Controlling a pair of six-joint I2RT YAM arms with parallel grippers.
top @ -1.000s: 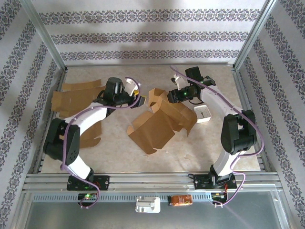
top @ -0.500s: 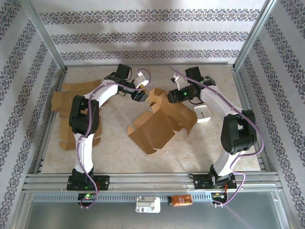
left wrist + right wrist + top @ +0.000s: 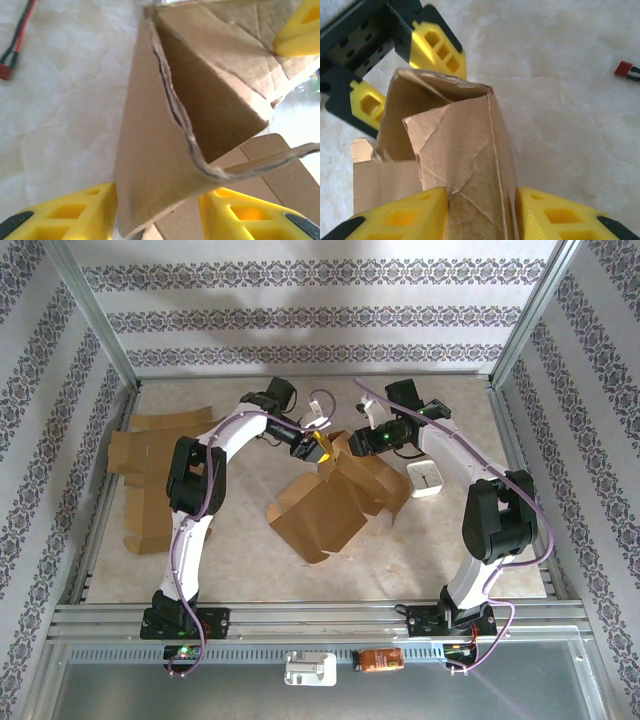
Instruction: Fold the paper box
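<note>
Roughly central on the table (image 3: 250, 560), half-folded box (image 3: 325, 505) with far flaps raised. Clamped on one creased flap, right gripper (image 3: 481, 200); spread astride another, left gripper (image 3: 157, 202), perhaps just touching. From above, contact hidden beneath both wrists.

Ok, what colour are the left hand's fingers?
Bright yellow fingers with dark mounts; clearest in the left wrist view.
</note>
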